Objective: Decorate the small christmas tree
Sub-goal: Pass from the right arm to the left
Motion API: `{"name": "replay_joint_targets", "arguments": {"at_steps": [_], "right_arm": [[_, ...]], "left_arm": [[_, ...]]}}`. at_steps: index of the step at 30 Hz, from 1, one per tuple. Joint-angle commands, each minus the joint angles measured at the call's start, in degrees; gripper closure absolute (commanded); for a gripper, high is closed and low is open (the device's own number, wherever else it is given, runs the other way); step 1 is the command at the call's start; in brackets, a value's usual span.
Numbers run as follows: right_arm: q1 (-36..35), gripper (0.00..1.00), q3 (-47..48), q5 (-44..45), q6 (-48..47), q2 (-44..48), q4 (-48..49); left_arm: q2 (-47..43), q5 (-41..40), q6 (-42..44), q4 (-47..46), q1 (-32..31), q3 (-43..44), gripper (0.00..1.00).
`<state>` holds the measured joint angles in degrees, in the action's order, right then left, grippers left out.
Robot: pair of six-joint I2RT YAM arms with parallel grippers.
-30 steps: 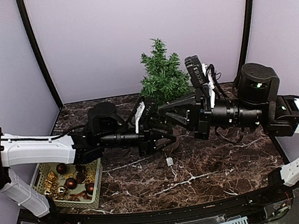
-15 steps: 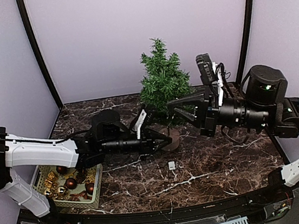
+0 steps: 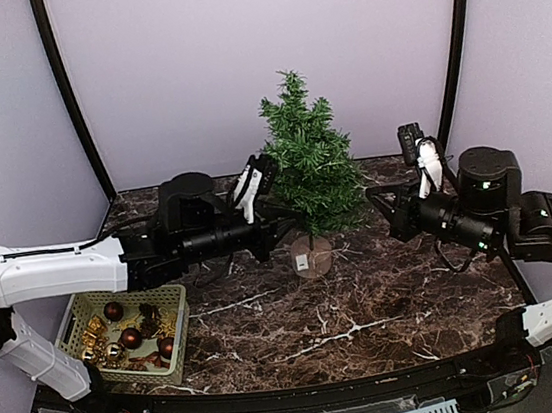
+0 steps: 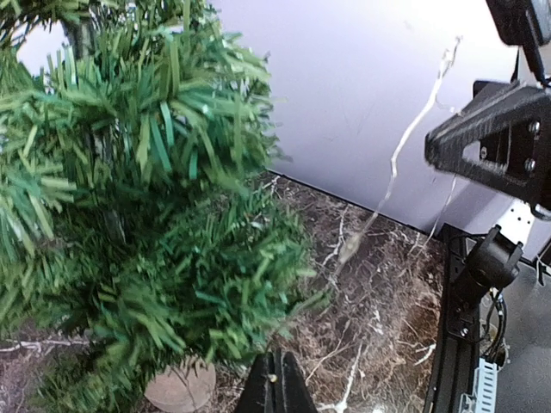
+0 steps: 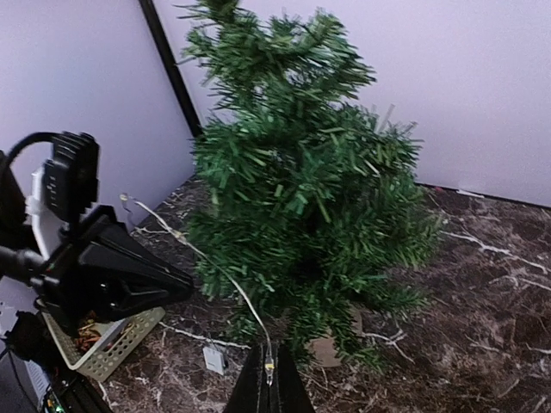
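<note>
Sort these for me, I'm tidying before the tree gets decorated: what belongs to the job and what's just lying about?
Job: tree; light string, pinched by left gripper and right gripper; basket; baubles.

Just there: table; purple walls; white box by the tree's base, purpose unclear.

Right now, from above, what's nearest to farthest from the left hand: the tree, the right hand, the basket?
From the left hand:
1. small christmas tree, just beside it, centre.
2. right hand, beyond the tree, right side.
3. basket, near left corner.
</note>
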<state>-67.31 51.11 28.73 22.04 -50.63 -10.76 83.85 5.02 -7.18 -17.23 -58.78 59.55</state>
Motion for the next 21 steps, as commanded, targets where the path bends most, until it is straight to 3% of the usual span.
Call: {"name": "replay_joint_targets", "arguments": {"at_steps": [1, 5, 14, 21], "right_arm": [[3.02, 1.00, -0.76, 6.34, 4.72, -1.36, -3.77], [4.67, 1.00, -2.86, 6.14, 7.54, -1.41, -5.09], [5.27, 1.00, -10.59, -2.09, 12.23, 1.18, -1.67], [5.35, 1.00, -13.41, -3.15, 16.71, -2.21, 1.08]], "left_arm": [[3.40, -6.63, 3.56, 9.00, -0.37, 7.81, 1.00], [5.07, -8.15, 4.31, 11.36, -0.39, 8.68, 1.00], [3.87, -7.59, 6.01, 7.17, -0.37, 4.06, 1.00], [8.05, -10.80, 6.28, 13.96, -0.19, 9.14, 1.00]]}}
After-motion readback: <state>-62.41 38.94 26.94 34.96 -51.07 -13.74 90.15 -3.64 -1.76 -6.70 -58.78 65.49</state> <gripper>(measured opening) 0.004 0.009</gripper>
